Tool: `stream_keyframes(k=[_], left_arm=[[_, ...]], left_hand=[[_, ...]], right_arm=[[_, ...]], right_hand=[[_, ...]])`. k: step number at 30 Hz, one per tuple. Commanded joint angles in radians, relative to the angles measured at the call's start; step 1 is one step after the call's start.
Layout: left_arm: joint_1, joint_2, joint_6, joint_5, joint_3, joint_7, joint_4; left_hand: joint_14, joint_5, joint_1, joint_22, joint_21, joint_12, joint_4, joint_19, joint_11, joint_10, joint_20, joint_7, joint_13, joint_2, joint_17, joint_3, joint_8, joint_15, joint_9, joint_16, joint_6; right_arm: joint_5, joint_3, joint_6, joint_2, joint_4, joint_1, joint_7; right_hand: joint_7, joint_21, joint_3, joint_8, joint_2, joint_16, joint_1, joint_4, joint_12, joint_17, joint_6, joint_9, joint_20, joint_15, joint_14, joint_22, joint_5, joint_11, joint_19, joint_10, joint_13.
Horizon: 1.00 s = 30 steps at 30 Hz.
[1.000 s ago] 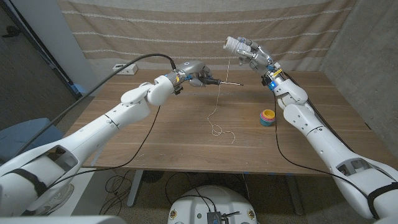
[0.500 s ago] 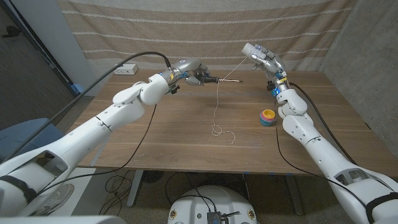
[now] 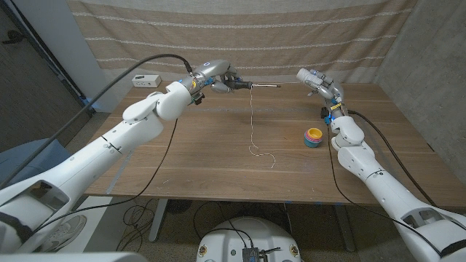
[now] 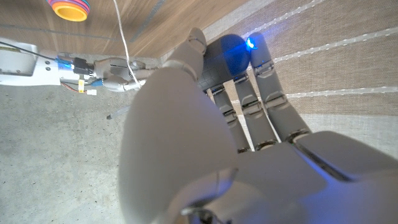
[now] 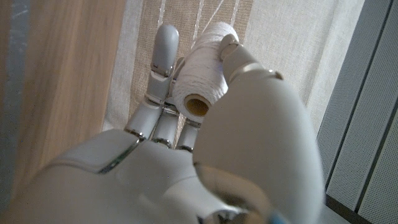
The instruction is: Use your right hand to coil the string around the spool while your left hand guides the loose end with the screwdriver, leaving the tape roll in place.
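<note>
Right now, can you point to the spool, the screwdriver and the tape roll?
spool (image 5: 200, 78), right wrist view, on its wound white side.
screwdriver (image 3: 263, 85), head view, on its metal shaft.
tape roll (image 3: 313, 136), head view, on its colourful top.

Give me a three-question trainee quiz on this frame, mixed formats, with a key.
1. True or false: the right hand holds the spool up off the table.
2. Multiple choice: the string hangs down from (A) the tape roll, (B) the shaft of the screwdriver, (C) the table edge.
3. Fill in: the loose end of the string lies curled on the ____.

Key: 1 true. 2 B; the left hand grips the screwdriver level above the table, and the string drops from its shaft. 3 table; the tape roll sits apart from it, nearer the right arm.
</note>
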Motion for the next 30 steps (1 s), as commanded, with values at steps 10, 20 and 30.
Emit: stream_keyframes(k=[10, 20, 30], left_arm=[[0.026, 0.007, 0.036, 0.023, -0.057, 0.064, -0.047], [0.036, 0.006, 0.076, 0.033, -0.07, 0.094, -0.047], [0.036, -0.002, 0.111, 0.071, -0.056, 0.134, -0.033]], left_hand=[[0.137, 0.005, 0.131, 0.002, 0.006, -0.003, 0.017, 0.003, -0.001, 0.013, -0.127, 0.085, 0.008, 0.144, 0.0, 0.021, 0.006, -0.188, 0.004, 0.007, 0.136], [0.139, 0.005, 0.131, 0.002, 0.007, -0.006, 0.017, 0.002, -0.001, 0.014, -0.127, 0.084, 0.009, 0.145, 0.002, 0.021, 0.005, -0.188, 0.004, 0.007, 0.139], [0.139, 0.005, 0.132, 0.002, 0.008, -0.009, 0.016, 0.001, -0.001, 0.017, -0.128, 0.087, 0.009, 0.144, 0.002, 0.021, 0.003, -0.188, 0.005, 0.005, 0.137]], right_arm=[[-0.099, -0.057, -0.231, -0.201, -0.129, -0.068, 0.027], [-0.012, -0.046, -0.256, -0.266, -0.179, -0.112, 0.162], [0.112, -0.018, -0.242, -0.334, -0.258, -0.164, 0.358]], right_hand=[[0.103, 0.011, 0.012, 0.002, 0.128, -0.001, 0.111, 0.007, 0.005, 0.008, 0.112, 0.003, -0.148, -0.283, 0.399, 0.001, 0.007, 0.08, -0.18, 0.243, 0.091], [0.103, 0.012, 0.013, 0.002, 0.129, -0.002, 0.111, 0.007, 0.005, 0.01, 0.113, 0.003, -0.148, -0.283, 0.397, 0.0, 0.008, 0.082, -0.185, 0.243, 0.095], [0.103, 0.014, 0.014, 0.001, 0.129, -0.003, 0.11, 0.008, 0.005, 0.013, 0.111, 0.003, -0.148, -0.283, 0.397, -0.001, 0.008, 0.082, -0.189, 0.242, 0.1]])
